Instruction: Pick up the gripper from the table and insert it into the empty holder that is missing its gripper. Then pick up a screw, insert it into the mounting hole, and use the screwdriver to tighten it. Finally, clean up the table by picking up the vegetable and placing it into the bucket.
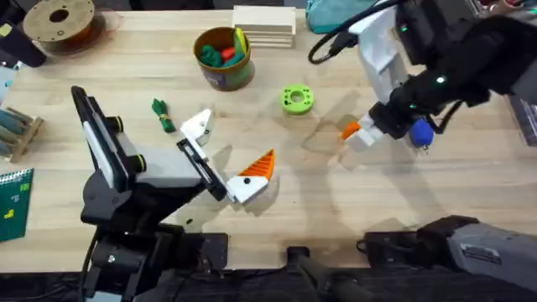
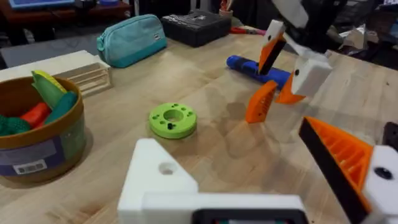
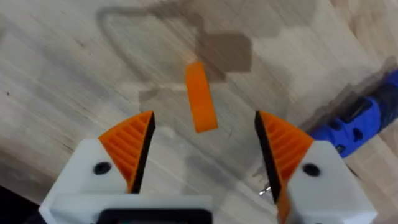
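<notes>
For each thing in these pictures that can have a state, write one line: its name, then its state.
Right gripper: open, over the loose orange gripper.
Orange gripper: loose on the table, ungrasped.
Holder: no orange wedge fitted.
Screwdriver: lying on the table.
Vegetable: on the table, outside the bucket.
Bucket: upright, holding toy foods.

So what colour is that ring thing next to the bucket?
Bright green ring, clearest in the left wrist view.
</notes>
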{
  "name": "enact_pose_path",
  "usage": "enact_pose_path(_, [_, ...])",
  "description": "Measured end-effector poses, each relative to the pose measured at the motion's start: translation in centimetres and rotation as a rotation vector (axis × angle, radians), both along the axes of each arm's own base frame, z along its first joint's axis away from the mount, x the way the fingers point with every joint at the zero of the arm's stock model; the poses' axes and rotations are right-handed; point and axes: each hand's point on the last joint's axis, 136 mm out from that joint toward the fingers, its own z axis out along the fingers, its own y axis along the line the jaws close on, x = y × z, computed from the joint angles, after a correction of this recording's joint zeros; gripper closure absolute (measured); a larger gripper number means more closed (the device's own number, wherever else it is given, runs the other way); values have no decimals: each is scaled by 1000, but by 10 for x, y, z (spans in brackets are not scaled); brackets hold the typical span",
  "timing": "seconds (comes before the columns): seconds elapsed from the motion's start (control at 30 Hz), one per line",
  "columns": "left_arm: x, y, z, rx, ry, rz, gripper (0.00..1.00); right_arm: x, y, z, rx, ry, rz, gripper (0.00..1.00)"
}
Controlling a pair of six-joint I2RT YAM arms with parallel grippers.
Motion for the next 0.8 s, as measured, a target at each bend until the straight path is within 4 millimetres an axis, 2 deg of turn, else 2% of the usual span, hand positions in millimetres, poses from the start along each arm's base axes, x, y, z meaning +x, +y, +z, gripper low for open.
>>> enact_pose_path(0.17, [0,0,0,0,0,0,14,2,1,-14,-22,43,44,78])
enact_pose_path(0.23, [0,0,0,0,0,0,14,4,1,-19,-27,55,51,150])
enact_pose_path(0.37, [0,0,0,0,0,0,14,8,3,-27,-32,67,61,355])
enact_pose_path(0.53, [0,0,0,0,0,0,14,10,3,-27,-32,62,65,437])
enact_pose_path(0.6, [0,0,0,0,0,0,14,11,4,-27,-30,55,69,527])
enact_pose_path(0.63, [0,0,0,0,0,0,14,12,4,-27,-29,51,69,605])
enact_pose_path(0.7, [0,0,0,0,0,0,14,13,4,-26,-29,47,69,856])
enact_pose_path(0.73, [0,0,0,0,0,0,14,13,4,-26,-29,45,69,942])
enact_pose_path(0.8, [0,0,0,0,0,0,14,14,4,-26,-28,43,69,986])
